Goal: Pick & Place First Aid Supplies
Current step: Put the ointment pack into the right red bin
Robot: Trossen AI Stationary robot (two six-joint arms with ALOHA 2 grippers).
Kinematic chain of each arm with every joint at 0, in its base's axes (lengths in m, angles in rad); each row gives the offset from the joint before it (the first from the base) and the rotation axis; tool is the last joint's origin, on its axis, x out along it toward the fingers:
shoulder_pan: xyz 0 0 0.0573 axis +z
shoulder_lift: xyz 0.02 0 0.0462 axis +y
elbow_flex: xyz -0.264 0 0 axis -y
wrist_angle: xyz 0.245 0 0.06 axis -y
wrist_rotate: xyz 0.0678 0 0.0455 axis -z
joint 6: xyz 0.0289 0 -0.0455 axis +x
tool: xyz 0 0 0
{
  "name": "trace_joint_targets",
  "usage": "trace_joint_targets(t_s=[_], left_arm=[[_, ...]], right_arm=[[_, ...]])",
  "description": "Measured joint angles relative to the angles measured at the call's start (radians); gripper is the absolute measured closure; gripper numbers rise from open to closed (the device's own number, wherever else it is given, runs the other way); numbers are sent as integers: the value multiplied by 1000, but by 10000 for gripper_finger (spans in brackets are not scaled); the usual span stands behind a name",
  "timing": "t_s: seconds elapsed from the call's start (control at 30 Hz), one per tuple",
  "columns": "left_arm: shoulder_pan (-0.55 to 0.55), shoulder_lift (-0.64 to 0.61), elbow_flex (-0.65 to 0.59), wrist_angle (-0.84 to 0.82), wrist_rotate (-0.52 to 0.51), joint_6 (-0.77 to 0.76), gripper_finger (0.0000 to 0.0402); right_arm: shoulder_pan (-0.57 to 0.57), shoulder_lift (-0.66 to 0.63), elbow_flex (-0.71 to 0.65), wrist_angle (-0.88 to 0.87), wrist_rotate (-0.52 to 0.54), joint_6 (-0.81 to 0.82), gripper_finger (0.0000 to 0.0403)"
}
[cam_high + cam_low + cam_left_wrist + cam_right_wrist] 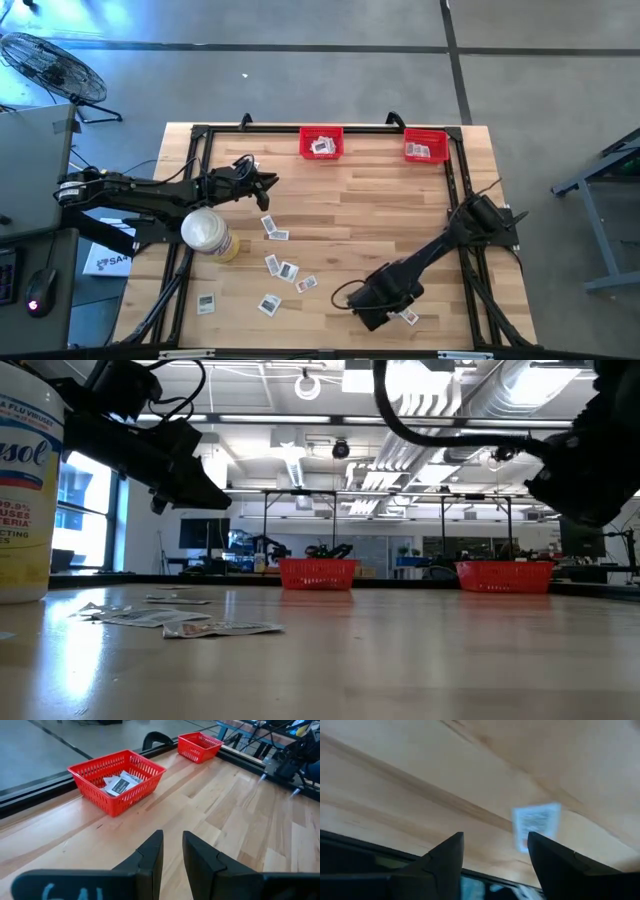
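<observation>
A: So, from the high view, the right gripper [388,312] is low over the near edge of the table [400,215], just beside one lone packet [408,317]. That looks like the pick in hand. Best to come straight down with a finger on each side of it, since a flat packet will slide if nudged.

B: And the arm's pose?

A: The right arm stretches from its base at the table's right side toward the near edge, wrist bent down. The left gripper [262,186] reaches out level toward the table's middle, beside the white canister [207,232]. More packets [283,268] lie scattered near the middle; some already sit in the two red baskets [322,141] at the far edge.

B: The low view?

A: Packets [175,618] lie flat on the wood by the canister [24,490], baskets [318,573] far behind.

B: Left wrist?

A: Its fingers [151,856] stand close with a narrow gap, nothing between them; a basket [117,781] with packets is ahead.

B: Right wrist?

A: Fingers [445,857] spread wide, empty, with the packet [536,825] just beyond them, nearer one finger. I'd centre it first.
</observation>
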Motion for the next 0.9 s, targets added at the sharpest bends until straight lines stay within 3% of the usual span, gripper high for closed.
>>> trace_joint_targets(t_s=[0.33,0.9], left_arm=[[0,0,0,0,-1,0,331],[0,0,0,0,-2,0,331]], right_arm=[[0,-1,-82,64,-8,55,238],[11,-10,-285,299,-163,113,346]])
